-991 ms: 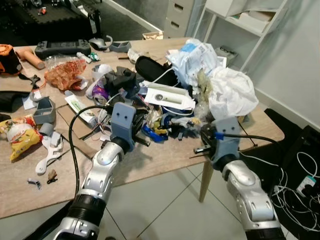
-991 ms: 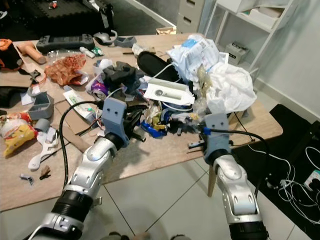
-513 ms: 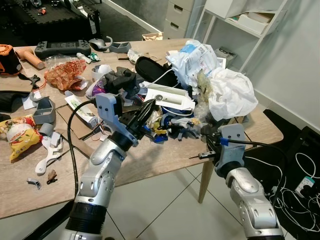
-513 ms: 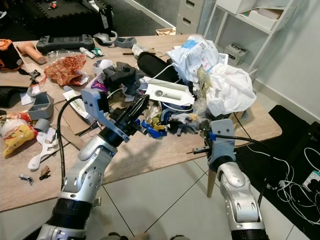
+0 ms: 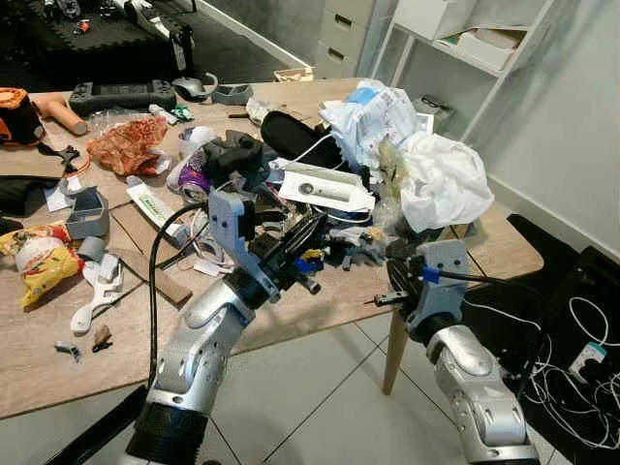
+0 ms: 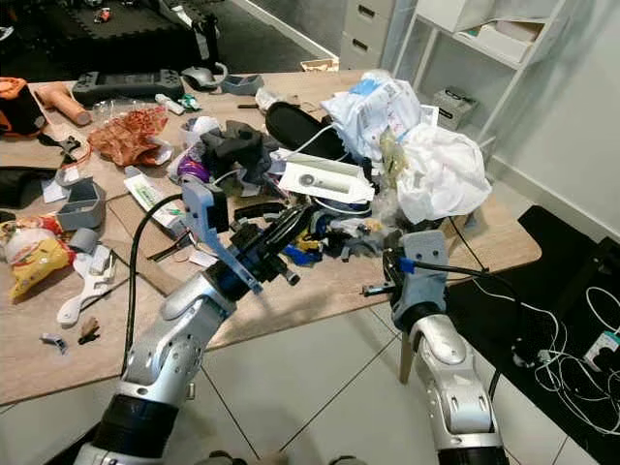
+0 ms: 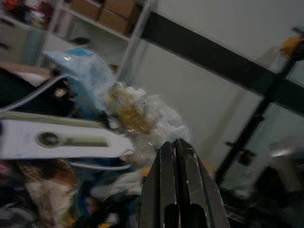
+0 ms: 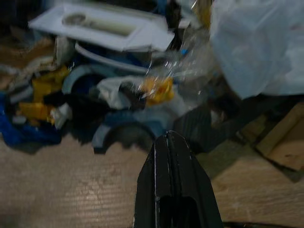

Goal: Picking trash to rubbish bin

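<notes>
Trash heap (image 5: pixel 329 228) lies ahead; I'd open my pinched-together, empty left gripper (image 5: pixel 308 232) and right gripper (image 8: pixel 172 142) before reaching in.

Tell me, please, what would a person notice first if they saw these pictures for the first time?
First, the heap of mixed rubbish at the far right of the wooden table, topped by a crumpled white plastic bag and a flat white rectangular box. Next, the two silver arms reaching toward it: the left gripper raised at the heap's near side, fingers shut, and the right gripper at the table edge, also shut.
</notes>
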Controlling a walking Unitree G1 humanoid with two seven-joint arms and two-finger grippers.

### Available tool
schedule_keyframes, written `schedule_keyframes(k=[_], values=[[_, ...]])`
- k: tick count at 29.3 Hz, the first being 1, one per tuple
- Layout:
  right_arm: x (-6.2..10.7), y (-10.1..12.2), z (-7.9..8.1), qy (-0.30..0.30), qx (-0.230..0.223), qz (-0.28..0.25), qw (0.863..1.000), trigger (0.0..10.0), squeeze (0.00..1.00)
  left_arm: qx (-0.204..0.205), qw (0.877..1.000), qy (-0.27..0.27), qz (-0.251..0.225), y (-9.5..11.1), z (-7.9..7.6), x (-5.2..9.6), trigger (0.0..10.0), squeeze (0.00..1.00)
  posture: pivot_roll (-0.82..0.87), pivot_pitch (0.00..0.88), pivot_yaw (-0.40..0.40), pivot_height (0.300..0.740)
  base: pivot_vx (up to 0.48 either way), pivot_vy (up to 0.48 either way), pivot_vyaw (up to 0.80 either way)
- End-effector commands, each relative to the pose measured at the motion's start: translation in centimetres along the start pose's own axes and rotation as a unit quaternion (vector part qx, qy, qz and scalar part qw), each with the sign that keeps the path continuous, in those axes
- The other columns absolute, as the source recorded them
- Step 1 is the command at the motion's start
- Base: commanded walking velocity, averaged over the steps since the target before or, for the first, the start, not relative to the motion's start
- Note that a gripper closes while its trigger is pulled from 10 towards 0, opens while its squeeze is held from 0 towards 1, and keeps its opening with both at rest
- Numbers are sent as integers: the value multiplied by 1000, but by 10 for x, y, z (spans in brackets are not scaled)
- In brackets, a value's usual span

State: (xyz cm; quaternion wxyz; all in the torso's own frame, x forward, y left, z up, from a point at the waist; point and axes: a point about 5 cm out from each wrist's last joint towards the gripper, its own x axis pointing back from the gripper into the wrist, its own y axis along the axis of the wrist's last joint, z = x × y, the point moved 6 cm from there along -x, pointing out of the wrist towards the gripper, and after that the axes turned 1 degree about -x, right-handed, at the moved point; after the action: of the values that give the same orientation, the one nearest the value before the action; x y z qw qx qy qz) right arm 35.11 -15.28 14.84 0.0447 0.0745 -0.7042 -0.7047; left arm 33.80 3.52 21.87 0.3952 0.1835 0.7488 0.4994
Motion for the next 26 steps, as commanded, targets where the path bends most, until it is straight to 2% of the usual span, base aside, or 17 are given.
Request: schedule_keyframes(k=[1, 2, 3, 4, 5, 6, 7, 8, 9, 12, 13, 18, 20, 22, 24, 26], values=[[3, 6, -5, -10, -12, -18, 1000, 10000, 0, -44, 998, 42, 22, -8, 11, -1, 2549, 0, -50, 118, -79, 740, 0, 0, 0], [3, 6, -5, -10, -12, -18, 1000, 10000, 0, -44, 998, 42, 22, -8, 11, -1, 2549, 0, -50, 118, -79, 740, 0, 0, 0], [3, 10, -6, -11, -11, -27, 1000, 10000, 16, -81, 993, 76, 33, -11, 23, 0, 9922, 0, -51, 115, -78, 740, 0, 0, 0], [4, 17, -8, -14, -3, -44, 999, 10000, 675, -93, 988, 120, 24, -8, 38, 3, 10000, 0, -51, 115, -78, 740, 0, 0, 0], [4, 17, -8, -14, -3, -44, 999, 10000, 675, -93, 988, 120, 24, -8, 38, 3, 10000, 0, -51, 115, -78, 740, 0, 0, 0], [4, 20, -9, -14, -1, -52, 999, 10000, 871, -90, 986, 138, 15, -5, 44, 4, 10000, 0, -51, 115, -78, 740, 0, 0, 0], [4, 24, -10, -13, 1, -60, 998, 10000, 1000, -87, 985, 149, 10, -2, 47, 5, 10000, 0, -55, 116, -77, 740, 0, 0, 0], [4, 26, -10, -12, 1, -66, 998, 10000, 1000, -87, 984, 154, 9, -1, 49, 5, 10000, 0, -55, 116, -77, 740, 0, 0, 0], [4, 30, -10, -9, 4, -74, 997, 10000, 1000, -97, 983, 153, 17, -2, 50, 6, 10000, 761, -55, 116, -77, 740, 0, 0, 0], [4, 30, -10, -8, 4, -75, 997, 10000, 1000, -97, 984, 151, 19, -3, 49, 6, 10000, 761, -54, 112, -79, 740, 0, 0, 0], [5, 30, -8, -3, 23, -74, 997, 10000, 1000, -92, 984, 151, 20, -5, 48, 6, 10000, 1000, -54, 112, -79, 740, 0, 0, 0], [6, 29, -10, -9, 41, -70, 997, 10000, 1000, -89, 984, 152, 19, -7, 46, 5, 10000, 1000, -61, 116, -78, 740, 0, 0, 0], [7, 26, -14, -23, 82, -60, 995, 10000, 1000, -93, 984, 148, 23, -11, 43, 4, 10000, 1000, -61, 116, -78, 740, 0, 0, 0], [7, 26, -16, -28, 98, -58, 993, 10000, 1000, -94, 985, 145, 25, -13, 41, 3, 10000, 1000, -61, 116, -78, 740, 0, 0, 0], [9, 30, -17, -33, 150, -70, 986, 10000, 1000, -95, 985, 145, 26, -15, 40, 3, 10000, 1000, -61, 116, -78, 740, 0, 0, 0], [11, 33, -20, -42, 173, -79, 981, 10000, 1000, -94, 985, 145, 26, -15, 40, 2, 10000, 1000, -62, 122, -78, 740, 0, 0, 0]])
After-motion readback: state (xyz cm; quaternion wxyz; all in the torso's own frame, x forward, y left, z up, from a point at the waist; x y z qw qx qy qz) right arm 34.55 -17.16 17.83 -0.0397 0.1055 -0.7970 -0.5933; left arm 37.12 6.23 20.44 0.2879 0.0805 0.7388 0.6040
